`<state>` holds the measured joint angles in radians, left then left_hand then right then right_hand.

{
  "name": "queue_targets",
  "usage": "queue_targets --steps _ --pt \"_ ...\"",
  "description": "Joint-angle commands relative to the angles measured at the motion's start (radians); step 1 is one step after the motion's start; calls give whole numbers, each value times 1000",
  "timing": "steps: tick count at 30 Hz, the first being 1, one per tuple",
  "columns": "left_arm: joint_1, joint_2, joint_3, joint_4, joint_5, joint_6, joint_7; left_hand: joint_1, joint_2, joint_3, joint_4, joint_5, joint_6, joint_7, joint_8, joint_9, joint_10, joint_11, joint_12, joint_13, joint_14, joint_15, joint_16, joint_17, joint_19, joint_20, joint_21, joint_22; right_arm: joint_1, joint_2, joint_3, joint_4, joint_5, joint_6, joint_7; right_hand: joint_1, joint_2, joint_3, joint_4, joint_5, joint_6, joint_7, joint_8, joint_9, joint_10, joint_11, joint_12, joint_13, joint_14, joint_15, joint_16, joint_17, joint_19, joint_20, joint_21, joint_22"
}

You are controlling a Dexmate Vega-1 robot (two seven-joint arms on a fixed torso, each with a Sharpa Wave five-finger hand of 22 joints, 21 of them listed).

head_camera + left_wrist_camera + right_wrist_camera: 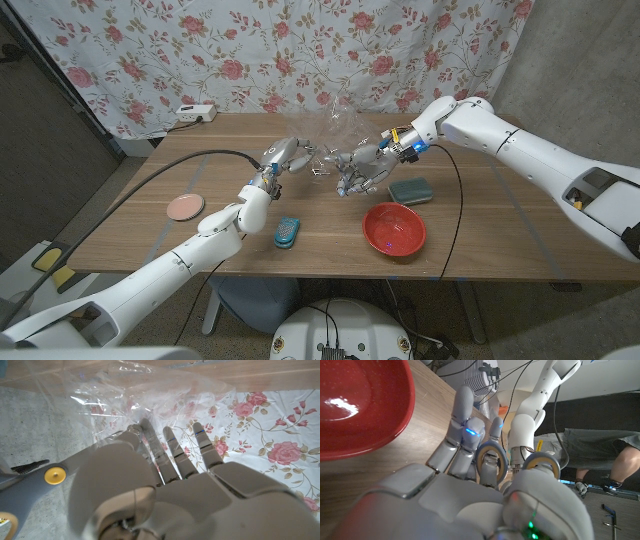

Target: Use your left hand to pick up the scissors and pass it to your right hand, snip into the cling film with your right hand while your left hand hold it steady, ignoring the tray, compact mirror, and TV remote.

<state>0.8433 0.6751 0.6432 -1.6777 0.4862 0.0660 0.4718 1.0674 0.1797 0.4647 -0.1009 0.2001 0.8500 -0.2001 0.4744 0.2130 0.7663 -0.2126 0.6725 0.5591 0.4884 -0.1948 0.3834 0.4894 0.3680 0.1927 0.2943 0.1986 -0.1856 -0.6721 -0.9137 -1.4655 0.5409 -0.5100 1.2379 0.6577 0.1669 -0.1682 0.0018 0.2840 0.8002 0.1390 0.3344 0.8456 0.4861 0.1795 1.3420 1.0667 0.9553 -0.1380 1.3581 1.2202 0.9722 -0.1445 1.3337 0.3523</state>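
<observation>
Holding cling film (330, 125) up off table w/ left hand (283, 157), fingers (172, 445) closed into the crumpled sheet; film rising above and between both hands at table centre, back half. In left wrist view, film (150, 395) draped over fingertips, wrinkled and see-through.

Gripping scissors (345, 180) w/ right hand (368, 162), fingers (462, 420) threaded through the grey handle loops (492, 457), second loop (542, 465) just beside it. Blades pointing toward film and left hand; blade tips looking close to film edge, contact or not: can't tell. Scissor pivot w/ yellow rivet (55, 476) showing in left wrist view, near the left hand.

Sitting on wooden table (150, 240): red tray (393, 229) near front edge on right side, under right arm; teal sponge (410, 190) just behind tray; blue-teal item (287, 232) near front, by left forearm; pink round compact mirror (185, 207) well apart on left side. Floral cloth (300, 50) hanging behind table.
</observation>
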Motion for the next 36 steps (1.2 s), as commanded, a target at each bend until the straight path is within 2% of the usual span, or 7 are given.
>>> queue_targets --steps 1,5,9,12,16,23,36 --pt "7 0 -2 -1 0 2 3 6 -7 -1 -7 6 10 0 5 2 9 -1 -5 5 38 -26 -6 3 0 -3 -2 1 1 3 -2 2 -6 4 -9 101 14 69 -43 -46 1 -20 3 11 410 -262 0 28 5 -75 -10 7 -16 -73 13 8" --pt "6 0 -1 1 -1 1 3 5 -8 -2 -7 6 10 -1 5 2 10 -1 -6 6 39 -26 -6 5 0 -4 -2 1 3 4 -5 2 -6 -4 -9 184 24 141 -83 -70 -3 -36 -2 17 403 -272 -11 29 1 -76 -17 7 -39 -74 22 19" --pt "6 0 -1 1 -1 -1 5 5 -8 -1 -7 6 9 -1 5 2 10 -1 -7 6 40 -26 -8 6 0 -4 -2 1 2 0 -7 -8 -13 -6 -17 318 32 302 -131 -76 -14 -56 -17 30 390 -292 -23 48 -9 -76 -44 4 -82 -74 41 35" --pt "10 1 -2 -3 -1 0 6 5 -8 -2 -6 6 9 -1 5 2 10 -1 -7 6 40 -25 -9 7 -1 -4 -2 1 -3 -7 -2 -20 -12 -9 -28 396 34 396 -156 -71 -16 -73 -29 29 380 -306 -21 72 -9 -78 -61 4 -107 -75 54 40" --pt "15 3 -4 -8 -1 4 8 5 -7 -2 -6 7 10 0 5 1 11 -1 -8 7 42 -26 -9 8 -1 -5 -2 1 -10 -18 9 -38 -7 -14 -47 445 21 494 -149 -84 -17 -75 -34 44 371 -324 -20 103 0 -77 -93 2 -134 -74 83 37" --pt "29 7 -9 -21 -4 11 11 6 -7 -2 -8 6 9 -1 5 1 12 -1 -9 8 45 -28 -10 12 -3 -9 -3 2 -18 -34 22 -55 0 -15 -61 445 12 537 -142 -95 -20 -82 -42 48 370 -321 -29 106 6 -77 -115 3 -140 -73 112 33" --pt "46 17 -22 -33 -9 19 18 7 -7 -4 -9 6 6 2 4 1 12 -1 -12 9 52 -28 -10 18 -2 -10 -2 2 -43 -67 58 -100 29 -23 -97 436 7 570 -137 -101 -24 -81 -49 53 368 -317 -24 126 9 -77 -136 4 -154 -73 133 19"
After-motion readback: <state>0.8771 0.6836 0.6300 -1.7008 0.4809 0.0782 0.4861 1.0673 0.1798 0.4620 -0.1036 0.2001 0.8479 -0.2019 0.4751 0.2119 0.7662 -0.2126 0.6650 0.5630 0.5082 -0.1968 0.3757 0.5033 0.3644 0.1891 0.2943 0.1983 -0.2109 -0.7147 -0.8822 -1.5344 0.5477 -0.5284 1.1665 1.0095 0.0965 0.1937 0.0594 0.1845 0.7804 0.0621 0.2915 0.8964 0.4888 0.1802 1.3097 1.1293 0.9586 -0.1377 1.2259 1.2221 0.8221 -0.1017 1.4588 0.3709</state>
